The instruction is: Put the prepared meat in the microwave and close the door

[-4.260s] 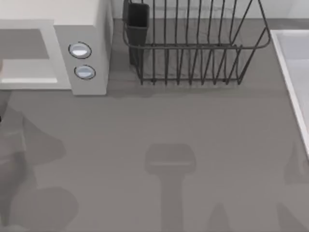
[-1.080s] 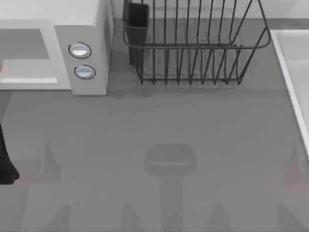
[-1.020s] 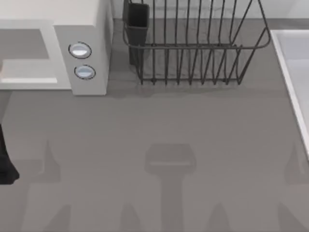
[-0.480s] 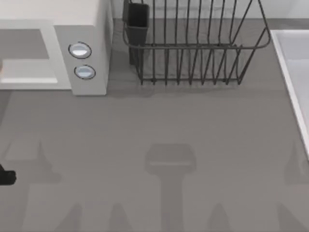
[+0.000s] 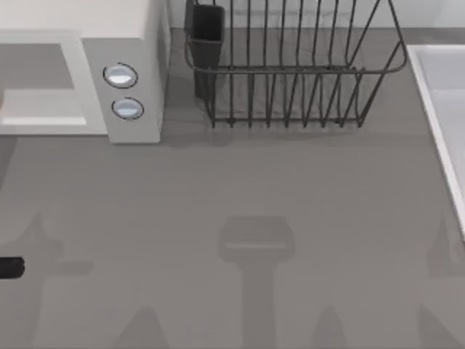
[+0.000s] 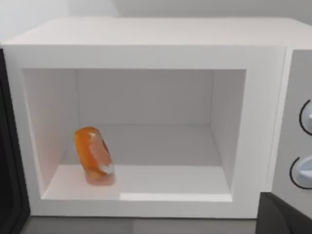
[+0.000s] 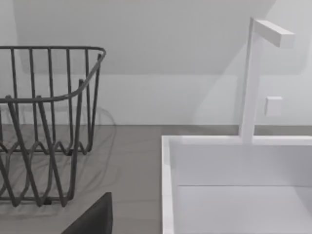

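I see the prepared meat inside the microwave cavity — dish rack beside it, sink beyond; my gripper states I cannot tell.

Beside one microwave: two round buttons, one dish rack, one sink. Inside it: one piece of prepared meat.

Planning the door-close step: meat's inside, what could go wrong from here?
1. The meat stands on end near the cavity's front left of the microwave; a door slam could tip it or catch it.
2. The door shows as a dark edge, still open; the left arm sits low beside it and could miss the panel.
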Available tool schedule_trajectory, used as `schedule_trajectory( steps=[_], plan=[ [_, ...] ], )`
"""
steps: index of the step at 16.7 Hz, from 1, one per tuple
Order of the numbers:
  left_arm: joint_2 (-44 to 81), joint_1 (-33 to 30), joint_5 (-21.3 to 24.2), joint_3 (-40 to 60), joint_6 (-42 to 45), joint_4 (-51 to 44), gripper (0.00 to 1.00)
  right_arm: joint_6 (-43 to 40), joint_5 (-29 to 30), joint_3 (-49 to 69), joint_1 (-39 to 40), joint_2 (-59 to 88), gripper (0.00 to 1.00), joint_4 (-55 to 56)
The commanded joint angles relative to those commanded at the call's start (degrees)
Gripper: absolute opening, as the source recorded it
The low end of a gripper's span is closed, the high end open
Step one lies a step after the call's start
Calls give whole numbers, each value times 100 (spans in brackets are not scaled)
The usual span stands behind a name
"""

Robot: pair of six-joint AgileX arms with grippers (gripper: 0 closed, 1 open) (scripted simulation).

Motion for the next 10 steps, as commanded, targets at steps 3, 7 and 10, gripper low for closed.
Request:
schedule_trajectory(
  steps=[3,7,10],
  plan=[
    [0,0,0,0,0,0,0,0,0,0,0,0,100,0],
    [2,1,0,2,0,1,0,0,0,0,0,0,100,0],
    [165,232,227,54,2,115,0,0,0,0,0,0,100,0]
  ],
)
